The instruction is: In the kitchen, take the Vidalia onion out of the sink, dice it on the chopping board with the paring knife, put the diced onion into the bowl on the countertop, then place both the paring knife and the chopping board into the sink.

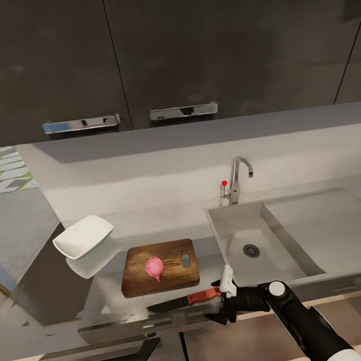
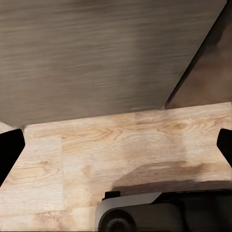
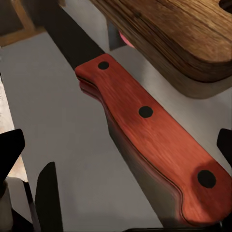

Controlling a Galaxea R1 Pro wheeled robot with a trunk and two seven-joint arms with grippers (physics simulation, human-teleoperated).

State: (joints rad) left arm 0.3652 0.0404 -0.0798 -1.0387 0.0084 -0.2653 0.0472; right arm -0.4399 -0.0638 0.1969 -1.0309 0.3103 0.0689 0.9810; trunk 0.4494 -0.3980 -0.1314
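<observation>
Head view: Vidalia onion [image 1: 154,268] seen whole on chopping board [image 1: 159,267]; bowl [image 1: 83,236] beside board on table [image 1: 105,307]; sink [image 1: 255,245] bare. Paring knife [image 1: 186,300] flat near table front edge; right end effector [image 1: 226,298] at handle end, fingers spread, nothing held.

Left wrist view: left end effector opening cannot be told; wooden floor [image 2: 96,154] below.

Right wrist view: red handle [image 3: 150,140] between wide fingers, not gripped. Risk judged: off-centre closure could push knife off edge.
</observation>
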